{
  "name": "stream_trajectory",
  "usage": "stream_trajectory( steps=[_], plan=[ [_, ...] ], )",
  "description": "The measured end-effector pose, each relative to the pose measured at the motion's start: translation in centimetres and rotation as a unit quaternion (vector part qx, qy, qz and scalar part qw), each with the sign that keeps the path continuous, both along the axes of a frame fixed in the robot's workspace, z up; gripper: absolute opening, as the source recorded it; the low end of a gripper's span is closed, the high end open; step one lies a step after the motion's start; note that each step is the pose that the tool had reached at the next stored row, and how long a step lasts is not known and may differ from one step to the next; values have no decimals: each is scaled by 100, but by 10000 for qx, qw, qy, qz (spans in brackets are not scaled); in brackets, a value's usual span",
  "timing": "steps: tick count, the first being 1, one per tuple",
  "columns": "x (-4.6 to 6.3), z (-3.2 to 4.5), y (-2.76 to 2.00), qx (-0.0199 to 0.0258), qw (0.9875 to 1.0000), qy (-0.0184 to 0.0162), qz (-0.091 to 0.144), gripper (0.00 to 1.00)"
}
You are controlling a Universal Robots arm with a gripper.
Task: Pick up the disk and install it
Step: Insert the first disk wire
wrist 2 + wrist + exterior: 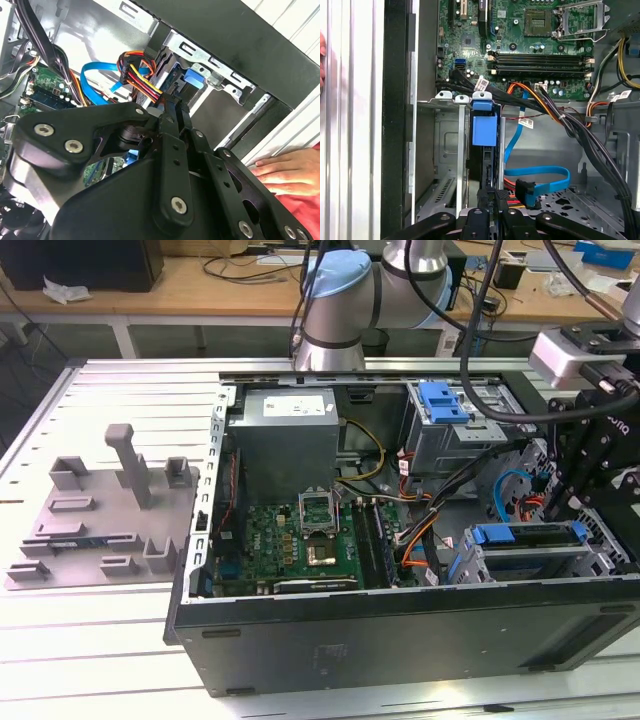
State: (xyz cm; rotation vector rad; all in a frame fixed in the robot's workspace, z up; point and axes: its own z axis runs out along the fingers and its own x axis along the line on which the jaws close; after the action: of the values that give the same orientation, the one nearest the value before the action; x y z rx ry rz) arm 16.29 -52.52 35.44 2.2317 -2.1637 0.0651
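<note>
Seating disk in drive cage, lower right of the exterior view.
My hand (pixel 490 207) is pinching closed on the disk (pixel 483 131), edge-on in the cage (pixel 451 150); I'm pushing straight, avoiding cables (pixel 540 102).

the disk (pixel 484 131), framed in blue plastic, stands on edge. it sits slotted in the metal drive cage (pixel 447 130).
</note>
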Motion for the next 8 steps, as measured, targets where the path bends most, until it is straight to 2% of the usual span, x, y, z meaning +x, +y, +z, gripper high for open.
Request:
stream_trajectory(
  steps=[8],
  plan=[
    [0, -32, -1, 0, 10000, 0, 0, 17]
  ],
)
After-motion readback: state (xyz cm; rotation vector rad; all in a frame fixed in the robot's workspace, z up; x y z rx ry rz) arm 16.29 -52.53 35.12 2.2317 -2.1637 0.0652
